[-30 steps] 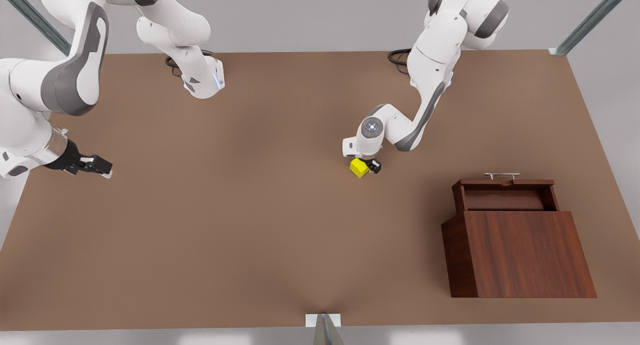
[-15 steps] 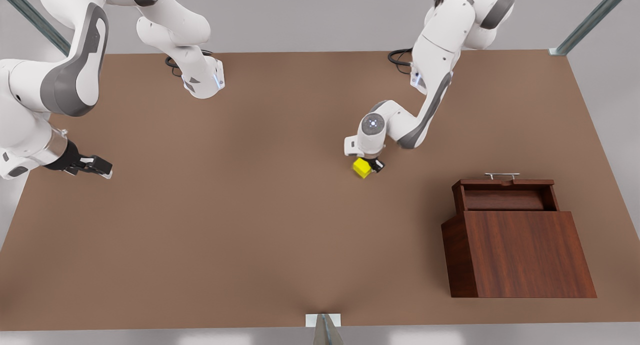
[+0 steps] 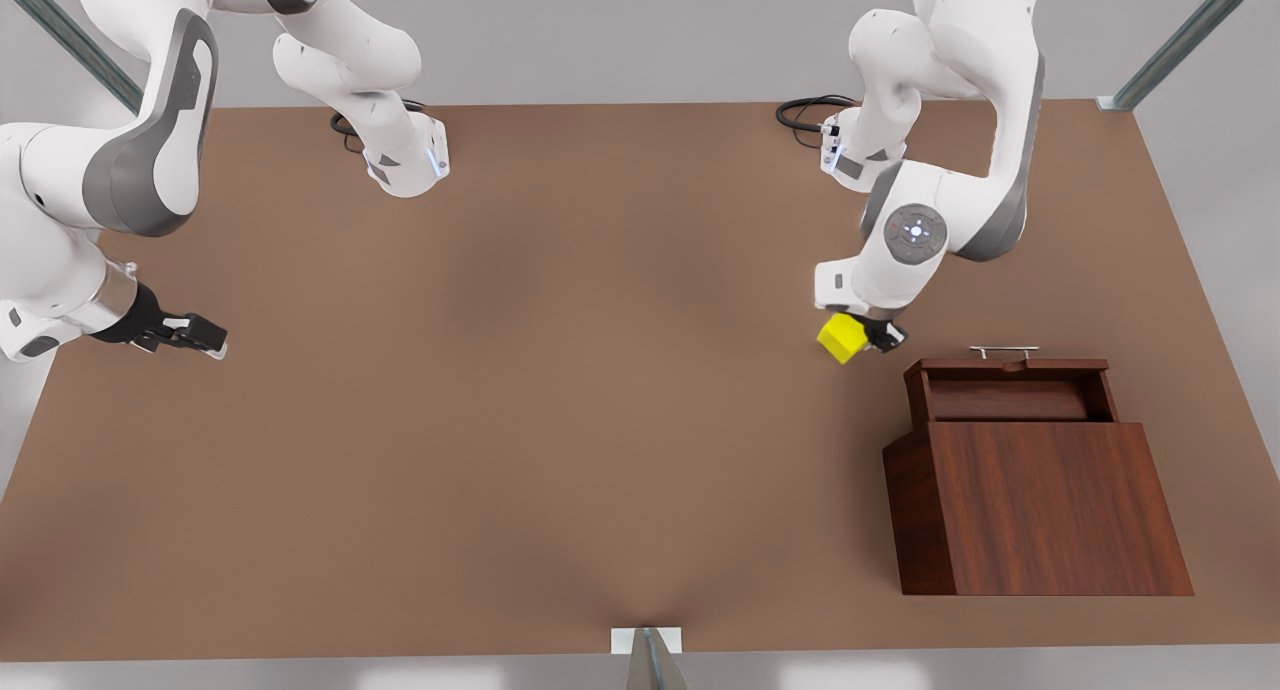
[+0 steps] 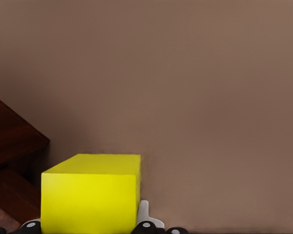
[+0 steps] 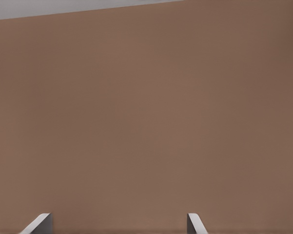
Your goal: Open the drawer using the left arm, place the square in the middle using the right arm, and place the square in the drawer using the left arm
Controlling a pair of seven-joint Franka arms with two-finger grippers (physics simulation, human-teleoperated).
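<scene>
The cabinet (image 3: 1040,505) is serving as the landmark: a dark reddish-brown wooden box sitting on the brown tabletop (image 3: 560,420) toward the front view's right, nearest the camera among the objects. Its drawer (image 3: 1010,388) is standing pulled out on the far side of the cabinet, its shallow tray lying open to view and its slim silver bar handle (image 3: 1004,351) sitting at the far edge.

Just beyond the drawer's corner, on the side toward the front view's left, the left gripper (image 3: 868,338) is gripping the square (image 3: 842,338), a small bright yellow cube. The cube is hanging close beside the drawer, outside the tray and apart from it, and whether it is touching the tabletop cannot be told. In the left wrist view the square (image 4: 91,194) is sitting between the black fingertips (image 4: 145,226), with a dark wooden corner of the cabinet (image 4: 12,146) lying beside it.

Well away from the cabinet, at the tabletop's edge on the front view's left, the right gripper (image 3: 205,336) is waiting over the surface. Its fingers (image 5: 38,224) are standing spread apart in the right wrist view, grasping nothing, with bare brown tabletop (image 5: 146,122) lying beyond them.
</scene>
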